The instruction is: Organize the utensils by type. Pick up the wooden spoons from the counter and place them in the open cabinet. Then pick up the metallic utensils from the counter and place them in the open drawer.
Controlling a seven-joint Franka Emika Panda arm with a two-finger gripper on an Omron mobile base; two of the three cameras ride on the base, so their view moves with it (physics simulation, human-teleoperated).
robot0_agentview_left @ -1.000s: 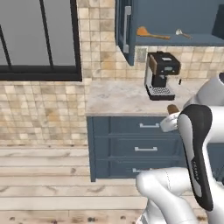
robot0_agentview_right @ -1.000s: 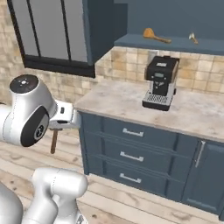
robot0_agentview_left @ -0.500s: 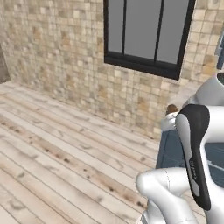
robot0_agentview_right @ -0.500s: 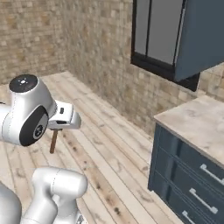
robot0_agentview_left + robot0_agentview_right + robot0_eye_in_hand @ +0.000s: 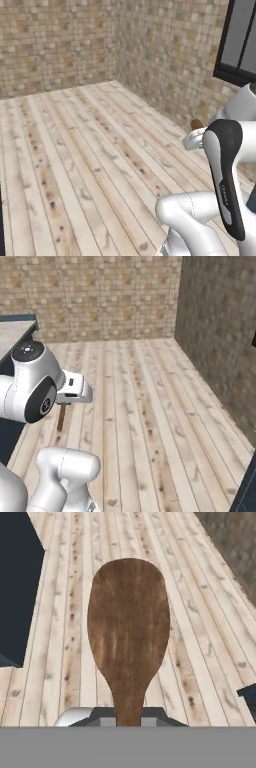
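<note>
My gripper [image 5: 128, 718] is shut on the handle of a short dark reddish-brown spoon [image 5: 128, 627], one of the wooden spoons. In the hand view its broad head points away from me over the wooden floor. From the right base camera the gripper [image 5: 67, 401] sits at the arm's end, with the spoon [image 5: 61, 417] hanging below it. From the left base camera the spoon's brown tip [image 5: 197, 123] pokes up beside the gripper [image 5: 194, 139]. The open cabinet and the open drawer are out of view.
Bare plank floor [image 5: 80, 150] runs to stone-tile walls [image 5: 100, 296] that meet in a corner. A counter corner [image 5: 17, 336] over dark blue cabinetry [image 5: 9, 436] stands at the left of the right base view. A dark blue shape [image 5: 15, 587] lies left in the hand view.
The whole picture has swung: the base has turned, and the coffee machine and wall cabinet have passed out of view. The spoon stays held in the shut gripper.
</note>
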